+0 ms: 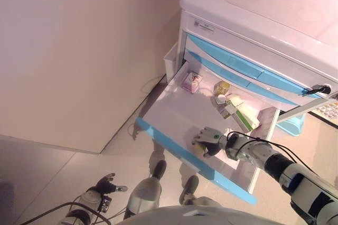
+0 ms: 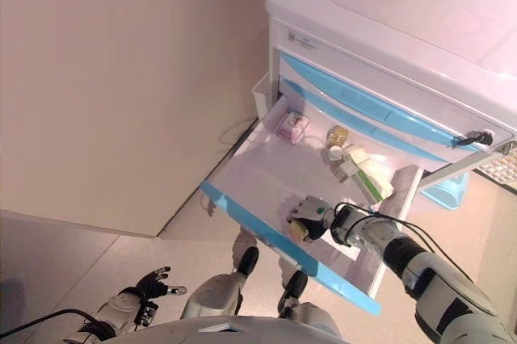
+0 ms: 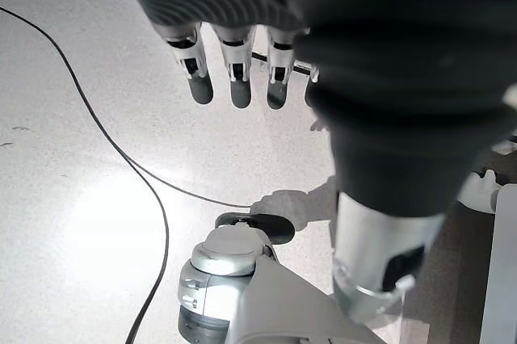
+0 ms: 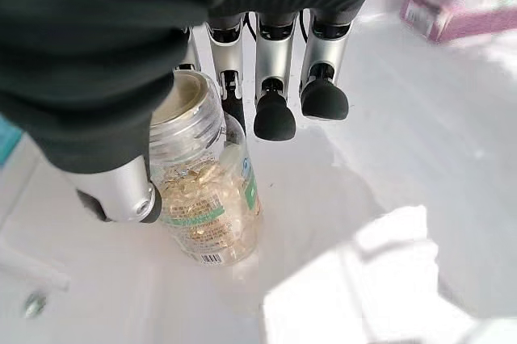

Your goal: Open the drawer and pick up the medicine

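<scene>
One drawer (image 1: 174, 114) pulled open from the cart (image 1: 253, 3), blue front edge nearest. Inside: one pink box (image 1: 191, 82) at the back, a cluster of small bottles and boxes (image 1: 232, 106) toward the right wall, bare white floor between. Right hand (image 1: 208, 139) low near the front edge, gripping one clear jar (image 4: 202, 190) of yellow capsules (seen plainly only in the right wrist view), fingers (image 4: 275, 114) and thumb closed on it. Left hand (image 3: 234, 69) down over the floor, fingers straight, empty.
</scene>
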Tool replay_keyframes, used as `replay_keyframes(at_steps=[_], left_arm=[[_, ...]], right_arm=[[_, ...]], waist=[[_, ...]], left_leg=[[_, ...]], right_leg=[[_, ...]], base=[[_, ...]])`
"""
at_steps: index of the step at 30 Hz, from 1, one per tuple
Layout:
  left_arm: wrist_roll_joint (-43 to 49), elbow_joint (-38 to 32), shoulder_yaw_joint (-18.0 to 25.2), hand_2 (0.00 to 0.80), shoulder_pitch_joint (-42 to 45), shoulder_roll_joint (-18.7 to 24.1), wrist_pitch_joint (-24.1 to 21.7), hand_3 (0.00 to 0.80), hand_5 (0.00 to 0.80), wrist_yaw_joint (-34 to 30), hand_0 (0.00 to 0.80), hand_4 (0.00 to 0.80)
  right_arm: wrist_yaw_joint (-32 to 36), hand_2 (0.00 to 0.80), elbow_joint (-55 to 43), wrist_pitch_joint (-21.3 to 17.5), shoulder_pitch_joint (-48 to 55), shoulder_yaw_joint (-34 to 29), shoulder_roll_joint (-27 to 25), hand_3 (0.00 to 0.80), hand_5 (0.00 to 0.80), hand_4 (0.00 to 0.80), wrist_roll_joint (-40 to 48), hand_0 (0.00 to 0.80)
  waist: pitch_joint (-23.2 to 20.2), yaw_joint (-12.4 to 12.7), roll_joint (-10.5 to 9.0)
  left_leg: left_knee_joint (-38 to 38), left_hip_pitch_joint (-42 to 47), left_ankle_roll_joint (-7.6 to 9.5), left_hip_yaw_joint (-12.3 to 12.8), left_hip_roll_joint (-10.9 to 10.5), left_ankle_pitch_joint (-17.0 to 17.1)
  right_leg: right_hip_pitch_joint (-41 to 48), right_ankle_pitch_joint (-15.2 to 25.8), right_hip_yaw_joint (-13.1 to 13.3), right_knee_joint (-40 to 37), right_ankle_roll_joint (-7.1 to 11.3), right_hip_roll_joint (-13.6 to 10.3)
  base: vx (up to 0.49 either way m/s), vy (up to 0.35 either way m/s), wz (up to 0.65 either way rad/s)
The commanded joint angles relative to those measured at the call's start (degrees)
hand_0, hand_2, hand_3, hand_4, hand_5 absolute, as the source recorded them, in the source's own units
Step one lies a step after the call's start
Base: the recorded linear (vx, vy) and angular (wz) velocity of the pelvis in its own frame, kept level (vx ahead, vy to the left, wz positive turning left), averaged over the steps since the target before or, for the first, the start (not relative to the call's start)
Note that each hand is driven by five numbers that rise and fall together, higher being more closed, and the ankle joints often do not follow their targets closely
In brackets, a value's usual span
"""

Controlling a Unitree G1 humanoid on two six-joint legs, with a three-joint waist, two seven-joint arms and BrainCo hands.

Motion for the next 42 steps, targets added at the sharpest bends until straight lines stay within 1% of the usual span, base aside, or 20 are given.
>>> replay_keyframes(at_steps=[1, 5, 8, 11, 12, 13, 14, 15, 16, 20, 21, 22, 23, 24, 27, 30, 31, 32, 37, 42], left_arm=[[0.8, 2.1, 0.2, 0.000, 0.6, 1.0, -0.3, 0.000, 0.000, 0.1, 0.000, 0.000], [0.3, 1.7, 0.8, 0.000, 1.0, 1.3, 0.3, 0.000, 0.000, -0.1, 0.000, 0.000], [0.5, 1.8, 1.3, 0.000, 1.7, 1.0, 0.5, 0.000, 0.000, -0.1, 0.000, 0.000], [0.5, 1.8, 1.6, 0.000, 2.2, 1.1, 0.5, 0.000, 0.000, -0.1, 0.000, 0.000], [0.7, 2.0, 2.2, 0.000, 2.5, 1.0, 0.6, 0.000, 0.000, -0.2, 0.000, 0.000], [0.5, 2.1, 2.5, 0.000, 2.7, 1.1, 0.8, 0.000, 0.000, -0.2, 0.000, 0.000], [0.5, 2.2, 2.8, 0.000, 2.8, 1.1, 1.0, 0.000, 0.000, -0.3, 0.000, 0.000], [0.5, 2.3, 3.0, 0.000, 2.8, 1.2, 1.0, 0.000, 0.000, -0.5, 0.000, 0.000], [0.2, 2.6, 3.3, 0.000, 2.9, 1.4, 1.1, 0.000, 0.000, -0.7, 0.000, 0.000], [-0.3, 4.1, 4.1, 0.000, 3.0, 1.4, 0.7, 0.000, 0.000, -0.8, 0.000, 0.000], [-0.4, 4.3, 4.1, 0.000, 3.0, 1.3, 0.6, 0.000, 0.000, -0.8, 0.000, 0.000], [-0.5, 5.1, 4.3, 0.000, 3.2, 1.2, 0.1, 0.000, 0.000, -0.8, 0.000, 0.000], [-0.6, 5.3, 4.4, 0.000, 3.3, 1.2, -0.1, 0.000, 0.000, -0.7, 0.000, 0.000], [-0.6, 5.9, 4.6, 0.000, 3.4, 0.9, -0.2, 0.000, 0.000, -0.5, 0.000, 0.000], [-1.2, 6.6, 4.5, 0.000, 3.5, 0.5, -0.2, 0.000, 0.000, -0.1, 0.000, 0.000], [-1.6, 7.4, 4.4, 0.000, 3.8, 0.0, -0.4, 0.000, 0.000, 0.0, 0.000, 0.000], [-1.6, 7.4, 4.4, 0.000, 3.7, 0.0, -0.4, 0.000, 0.000, 0.0, 0.000, 0.000], [-1.8, 7.7, 4.2, 0.000, 4.0, 0.0, -0.6, 0.000, 0.000, 0.0, 0.000, 0.000], [-2.3, 8.3, 4.3, 0.000, 4.3, -0.1, -0.6, 0.000, 0.000, 0.1, 0.000, 0.000], [-2.7, 8.5, 3.7, 0.000, 4.8, -0.2, -0.5, 0.000, 0.000, 0.3, 0.000, 0.000]], right_arm=[[-0.7, 0.800, -8.0, 1.3, -2.2, -0.6, -5.3, 0.800, 0.800, 0.800, 3.7, 0.800], [2.1, 0.800, -13.8, 1.3, -3.2, -3.0, -8.7, 0.800, 0.800, 0.800, 5.2, 0.800], [8.3, 0.800, -19.0, 1.0, -4.8, -5.3, -11.2, 0.800, 0.800, 0.800, 9.3, 0.800], [12.6, 0.800, -21.4, 0.5, -5.3, -6.3, -12.2, 0.800, 0.800, 0.800, 12.9, 0.800], [21.2, 0.800, -25.8, 0.5, -6.2, -8.1, -13.9, 0.800, 0.800, 0.800, 20.4, 0.800], [27.8, 0.800, -28.1, 0.7, -6.8, -9.1, -14.8, 0.800, 0.800, 0.800, 27.5, 0.800], [32.5, 0.800, -30.2, 2.5, -7.0, -10.0, -15.5, 0.800, 0.800, 0.800, 33.5, 0.800], [35.6, 0.800, -31.7, 3.3, -7.0, -10.8, -16.0, 0.800, 0.800, 0.800, 37.0, 0.800], [40.1, 0.800, -33.7, 5.4, -7.3, -12.1, -16.8, 0.800, 0.800, 0.800, 43.5, 0.800], [49.5, 0.800, -38.1, 9.5, -9.6, -16.3, -18.9, 0.800, 0.800, 0.800, 60.2, 0.800], [50.1, 0.800, -38.6, 10.1, -9.9, -16.8, -19.1, 0.800, 0.800, 0.800, 61.8, 0.800], [52.3, 0.800, -39.3, 11.7, -11.3, -18.5, -19.3, 0.800, 0.800, 0.800, 67.4, 0.800], [52.5, 0.800, -39.6, 11.9, -11.6, -19.0, -19.4, 0.800, 0.800, 0.800, 68.6, 0.800], [52.9, 0.800, -39.6, 12.4, -13.0, -20.2, -19.1, 0.800, 0.800, 0.800, 72.0, 0.800], [50.6, 0.800, -40.7, 14.0, -15.5, -22.5, -19.4, 0.800, 0.800, 0.800, 78.5, 0.800], [47.0, 0.800, -39.3, 13.6, -18.1, -25.1, -19.8, 0.800, 0.800, 0.800, 82.6, 0.800], [47.0, 0.800, -39.3, 13.6, -18.2, -25.1, -19.8, 0.800, 0.800, 0.800, 82.6, 0.800], [44.4, 0.800, -37.5, 13.0, -19.9, -26.0, -20.1, 0.800, 0.800, 0.800, 84.7, 0.800], [38.3, 0.800, -30.8, 11.8, -24.1, -29.0, -21.2, 0.800, 0.800, 0.800, 89.7, 0.800], [31.7, 0.800, -22.1, 13.3, -28.8, -29.9, -22.9, 0.800, 0.800, 0.800, 90.9, 0.800]], waist=[[-2.5, -1.6, -2.12], [-3.0, -2.5, -2.54], [-3.8, -3.4, -2.90], [-4.1, -3.7, -3.02], [-4.6, -4.3, -3.25], [-4.9, -4.7, -3.44], [-5.0, -5.0, -3.51], [-5.1, -5.1, -3.56], [-5.3, -5.6, -3.67], [-6.2, -6.7, -3.93], [-6.3, -6.8, -3.97], [-6.7, -7.2, -4.09], [-6.8, -7.2, -4.12], [-7.2, -7.4, -4.25], [-8.0, -7.8, -4.43], [-8.7, -8.0, -4.49], [-8.7, -8.0, -4.48], [-9.1, -8.0, -4.53], [-9.9, -7.8, -4.83], [-10.2, -7.1, -5.19]], left_leg=[[-0.5, 0.1, 0.03, 1.9, -1.2, -4.6], [-0.5, 0.8, 0.22, 2.8, -1.1, -4.9], [-0.5, 1.7, 0.35, 3.7, -0.9, -5.3], [-0.5, 2.1, 0.41, 4.2, -0.8, -5.5], [-0.5, 2.5, 0.48, 4.8, -0.7, -5.7], [-0.5, 2.8, 0.54, 5.2, -0.7, -5.8], [-0.5, 2.9, 0.56, 5.4, -0.7, -5.9], [-0.5, 3.0, 0.57, 5.6, -0.7, -5.9], [-0.5, 3.3, 0.59, 5.9, -0.7, -6.0], [-0.5, 3.9, 0.57, 6.9, -0.5, -6.2], [-0.5, 4.0, 0.57, 7.0, -0.5, -6.2], [-0.5, 4.2, 0.53, 7.4, -0.5, -6.3], [-0.5, 4.2, 0.51, 7.5, -0.5, -6.3], [-0.5, 4.3, 0.53, 7.7, -0.6, -6.4], [-0.5, 4.6, 0.54, 8.2, -0.6, -6.6], [-0.5, 5.0, 0.62, 8.5, -0.7, -6.9], [-0.5, 5.1, 0.62, 8.5, -0.7, -6.9], [-0.5, 5.2, 0.65, 8.6, -0.8, -7.0], [-0.5, 5.8, 0.87, 8.6, -1.1, -7.4], [-0.5, 6.2, 1.09, 8.1, -1.5, -7.7]], right_leg=[[2.1, -4.4, 1.6, 3.6, 3.59, -0.9], [2.4, -4.1, 2.8, 3.4, 3.64, -0.6], [2.9, -4.0, 3.8, 3.1, 3.61, -0.5], [3.1, -4.0, 4.2, 3.1, 3.63, -0.4], [3.3, -3.9, 4.8, 2.9, 3.61, -0.4], [3.4, -3.8, 5.2, 2.8, 3.63, -0.3], [3.5, -3.8, 5.5, 2.8, 3.64, -0.3], [3.6, -3.7, 5.6, 2.8, 3.64, -0.3], [3.7, -3.6, 6.0, 2.7, 3.60, -0.3], [3.9, -3.3, 7.0, 2.6, 3.65, -0.3], [3.9, -3.3, 7.1, 2.6, 3.66, -0.3], [3.9, -3.3, 7.4, 2.6, 3.67, -0.3], [3.9, -3.3, 7.5, 2.7, 3.68, -0.3], [3.9, -3.2, 7.9, 2.7, 3.72, -0.3], [4.0, -3.1, 8.5, 2.8, 3.85, -0.2], [4.1, -3.0, 8.9, 2.9, 3.96, -0.2], [4.1, -3.0, 8.9, 2.9, 3.97, -0.2], [4.1, -3.0, 9.1, 3.0, 3.96, -0.2], [4.5, -3.2, 9.2, 3.4, 3.96, -0.2], [4.9, -3.4, 8.8, 3.6, 4.00, -0.3]], base=[[0.029, 0.017, -0.12], [0.029, 0.027, -0.11], [0.041, 0.042, -0.20], [0.024, 0.032, -0.14], [0.037, 0.063, -0.17], [0.027, 0.063, -0.14], [0.007, 0.042, -0.20], [0.011, 0.049, -0.29], [0.014, 0.050, -0.25], [0.015, 0.046, -0.10], [0.011, 0.054, -0.16], [0.007, 0.044, -0.17], [0.013, 0.058, -0.17], [0.013, 0.041, -0.14], [0.017, 0.040, -0.16], [0.029, 0.044, -0.08], [0.040, 0.044, -0.03], [0.035, 0.038, -0.02], [0.054, 0.041, 0.00], [0.054, 0.031, 0.03]])
